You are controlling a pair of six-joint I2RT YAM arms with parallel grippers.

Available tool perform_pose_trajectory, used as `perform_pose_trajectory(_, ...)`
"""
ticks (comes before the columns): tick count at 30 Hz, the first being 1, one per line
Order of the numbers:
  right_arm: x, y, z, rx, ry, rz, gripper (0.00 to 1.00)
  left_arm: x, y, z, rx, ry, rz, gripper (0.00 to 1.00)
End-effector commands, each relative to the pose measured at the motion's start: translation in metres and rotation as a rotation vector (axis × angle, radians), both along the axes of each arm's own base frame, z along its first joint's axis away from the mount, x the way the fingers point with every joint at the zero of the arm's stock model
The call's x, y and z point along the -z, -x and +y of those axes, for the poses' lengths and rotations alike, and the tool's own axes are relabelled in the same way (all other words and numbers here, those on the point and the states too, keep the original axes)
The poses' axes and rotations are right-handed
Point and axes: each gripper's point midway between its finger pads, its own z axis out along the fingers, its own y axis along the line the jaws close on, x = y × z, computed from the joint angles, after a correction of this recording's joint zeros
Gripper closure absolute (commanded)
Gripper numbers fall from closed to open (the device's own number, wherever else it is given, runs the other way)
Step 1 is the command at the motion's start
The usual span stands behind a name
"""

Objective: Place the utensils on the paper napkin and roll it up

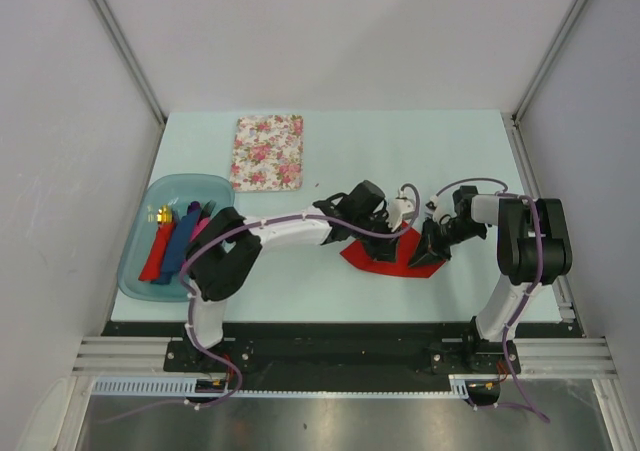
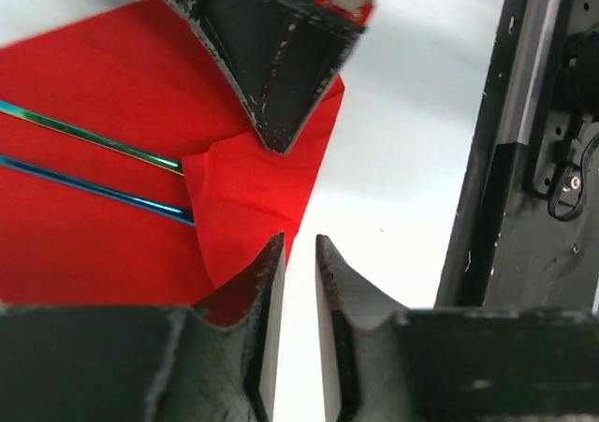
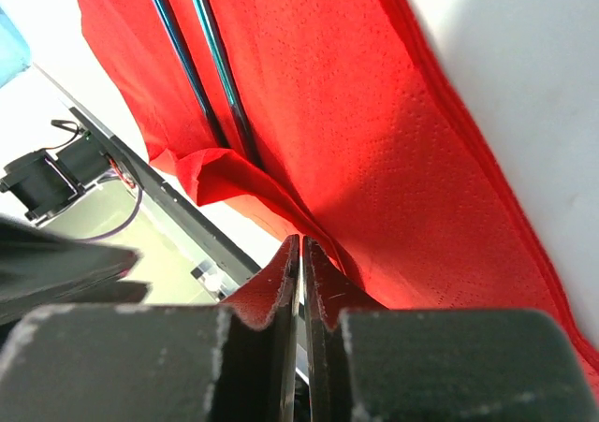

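The red paper napkin (image 1: 375, 256) lies flat on the table between both arms. The utensils show as two thin metallic blue-green handles (image 2: 94, 137) lying side by side on it; their heads are out of view. One napkin corner (image 2: 243, 193) is folded over the handle ends. My right gripper (image 3: 301, 241) is shut, with the raised fold running into its tips; it comes down from the top (image 2: 278, 141) of the left wrist view. My left gripper (image 2: 299, 241) stands at the napkin's edge, jaws slightly apart, bare table between them. The handles (image 3: 201, 57) also cross the right wrist view.
A blue basin (image 1: 135, 261) at the left holds a red roll (image 1: 157, 246) with a gold tip and other coloured rolls. A floral mat (image 1: 267, 151) lies at the back. The black table edge rail (image 2: 505, 141) runs close beside the napkin.
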Motion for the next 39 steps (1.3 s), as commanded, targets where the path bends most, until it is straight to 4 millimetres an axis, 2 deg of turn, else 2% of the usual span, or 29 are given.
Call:
perform_pose_trajectory(1,-0.012,-0.012,0.001,-0.013,-0.002,-0.082,0.92,0.010,-0.012,-0.008,-0.081,0.015,0.149,0.78)
perform_pose_trajectory(5,-0.016,-0.015,0.007,-0.043,0.003,-0.120,0.92,0.027,-0.023,0.001,-0.142,-0.009,0.221,0.81)
perform_pose_trajectory(8,-0.021,-0.019,0.009,-0.051,-0.001,-0.148,0.92,0.041,-0.023,0.005,-0.159,-0.038,0.255,0.82)
perform_pose_trajectory(13,-0.028,-0.021,0.020,-0.074,-0.016,-0.182,0.92,0.052,-0.022,0.005,-0.165,-0.058,0.292,0.82)
perform_pose_trajectory(18,-0.019,-0.021,0.017,-0.076,0.028,-0.177,0.92,0.059,-0.027,0.010,-0.197,-0.088,0.305,0.82)
perform_pose_trajectory(22,-0.009,-0.020,0.013,-0.067,0.057,-0.155,0.93,0.053,-0.031,0.014,-0.214,-0.089,0.301,0.81)
perform_pose_trajectory(24,-0.006,-0.021,0.012,-0.063,0.069,-0.158,0.94,0.047,-0.030,0.017,-0.210,-0.085,0.293,0.75)
perform_pose_trajectory(25,-0.004,-0.021,0.012,-0.063,0.071,-0.152,0.94,0.032,-0.032,0.017,-0.208,-0.059,0.263,0.73)
perform_pose_trajectory(26,-0.004,-0.021,0.012,-0.063,0.074,-0.151,0.94,0.025,-0.035,0.019,-0.214,-0.039,0.243,0.68)
perform_pose_trajectory(27,-0.003,-0.021,0.011,-0.063,0.076,-0.150,0.94,0.025,-0.031,0.027,-0.223,-0.042,0.245,0.65)
perform_pose_trajectory(28,-0.002,-0.022,0.010,-0.061,0.080,-0.151,0.94,0.010,-0.032,0.031,-0.236,-0.015,0.233,0.58)
perform_pose_trajectory(29,-0.001,-0.021,0.010,-0.061,0.082,-0.145,0.94,0.005,-0.036,0.038,-0.260,-0.004,0.231,0.55)
perform_pose_trajectory(30,-0.001,-0.021,0.011,-0.063,0.082,-0.147,0.94,0.011,-0.032,0.049,-0.284,-0.019,0.262,0.53)
perform_pose_trajectory(31,0.000,-0.021,0.010,-0.060,0.084,-0.143,0.94,0.004,-0.032,0.057,-0.301,-0.008,0.266,0.50)
perform_pose_trajectory(32,0.000,-0.021,0.010,-0.062,0.084,-0.140,0.94,0.011,-0.033,0.071,-0.337,-0.022,0.294,0.47)
perform_pose_trajectory(34,0.001,-0.021,0.010,-0.059,0.087,-0.141,0.94,0.009,-0.040,0.087,-0.399,-0.014,0.319,0.41)
perform_pose_trajectory(35,0.001,-0.021,0.011,-0.061,0.085,-0.141,0.94,0.017,-0.037,0.097,-0.421,-0.031,0.337,0.39)
perform_pose_trajectory(36,0.001,-0.021,0.010,-0.061,0.090,-0.140,0.94,0.018,-0.038,0.102,-0.445,-0.033,0.344,0.36)
perform_pose_trajectory(39,0.001,-0.021,0.010,-0.062,0.093,-0.140,0.94,0.026,-0.043,0.119,-0.499,-0.053,0.359,0.33)
